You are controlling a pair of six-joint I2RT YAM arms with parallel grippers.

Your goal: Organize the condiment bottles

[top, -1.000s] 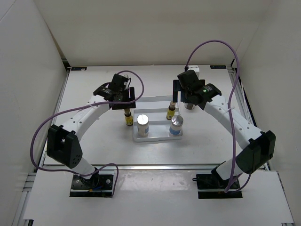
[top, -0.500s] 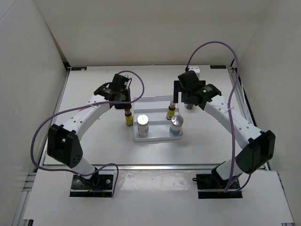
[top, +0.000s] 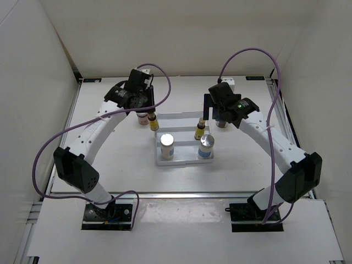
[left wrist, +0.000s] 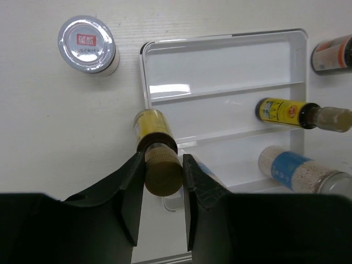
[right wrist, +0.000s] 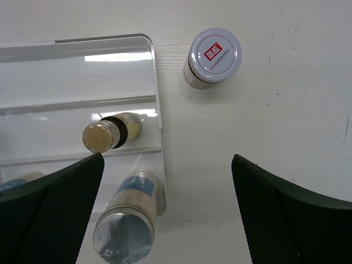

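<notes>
**Left fingers clamped on a slim yellow bottle**

The left gripper (left wrist: 163, 165) has its matte black fingers (left wrist: 132, 187) pressed tight on the dull brown cap of a slim yellow bottle (left wrist: 153, 129). The bottle is at the ten o'clock corner of the tray (left wrist: 220, 36), which is glossy white plastic ridged into three lanes. The bottle's base rests on nothing.

A squat left jar (left wrist: 88, 44) with a shiny pale round lid stands at the bottle's eleven o'clock. The right gripper (right wrist: 168, 158) hangs with its fingers wide apart, touching nothing. The right jar (right wrist: 213, 55) is at its one o'clock.

The second bottle (right wrist: 110, 133), also yellow, stands in the middle lane. The near lane holds the left white bottle (top: 167, 146) and the grainy, blue-labelled right white bottle (right wrist: 124, 234), both with mirror-like silver caps.
</notes>
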